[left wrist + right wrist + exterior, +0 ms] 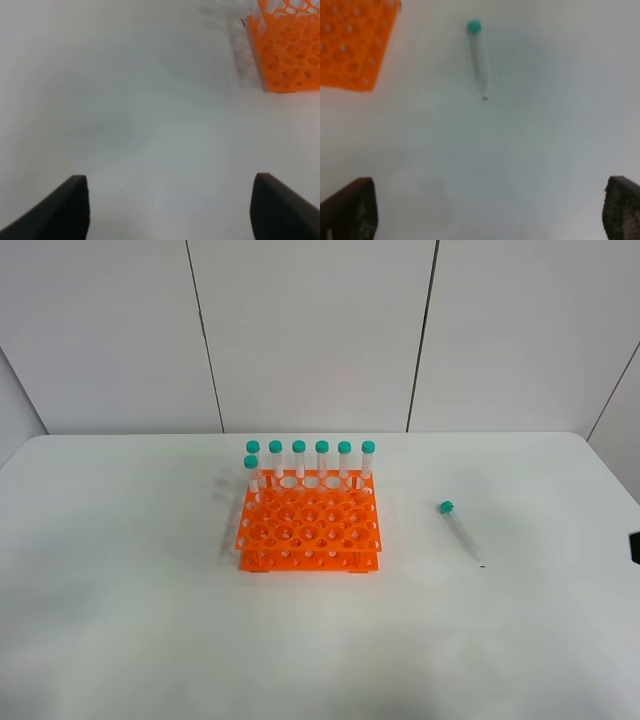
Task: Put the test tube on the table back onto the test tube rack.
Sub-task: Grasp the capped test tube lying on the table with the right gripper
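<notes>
A clear test tube point(460, 530) with a teal cap lies flat on the white table point(120, 620), to the right of the orange rack point(308, 522). The rack holds several capped tubes point(310, 458), upright along its back row. The right wrist view shows the lying tube point(478, 57) and a corner of the rack point(355, 42); my right gripper point(490, 210) is open and empty, well short of the tube. My left gripper point(170, 207) is open and empty over bare table, with the rack point(290, 47) ahead of it. A dark bit of the right arm point(634, 546) shows at the exterior view's right edge.
A white panelled wall point(310, 330) stands behind the table's far edge. The table has sharp back corners.
</notes>
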Action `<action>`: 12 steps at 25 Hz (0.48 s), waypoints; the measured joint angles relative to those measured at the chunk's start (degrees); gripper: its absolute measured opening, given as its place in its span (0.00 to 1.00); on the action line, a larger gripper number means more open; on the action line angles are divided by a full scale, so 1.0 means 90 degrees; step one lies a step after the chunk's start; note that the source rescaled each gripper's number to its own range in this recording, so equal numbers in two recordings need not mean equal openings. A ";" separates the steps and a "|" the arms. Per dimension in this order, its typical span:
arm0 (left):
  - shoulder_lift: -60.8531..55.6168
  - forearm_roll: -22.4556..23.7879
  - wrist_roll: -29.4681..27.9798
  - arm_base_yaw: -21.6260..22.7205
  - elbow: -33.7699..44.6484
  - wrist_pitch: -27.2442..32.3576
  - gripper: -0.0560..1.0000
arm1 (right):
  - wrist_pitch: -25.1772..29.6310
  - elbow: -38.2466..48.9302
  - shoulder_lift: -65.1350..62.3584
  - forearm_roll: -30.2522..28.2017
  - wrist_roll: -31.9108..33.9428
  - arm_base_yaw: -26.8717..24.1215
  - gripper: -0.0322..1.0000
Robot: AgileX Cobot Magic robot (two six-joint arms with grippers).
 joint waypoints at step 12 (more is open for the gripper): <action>0.0000 0.0000 0.0000 0.0000 0.0000 0.0000 0.97 | -0.0046 -0.2721 0.5731 -0.0068 -0.0285 0.0022 1.00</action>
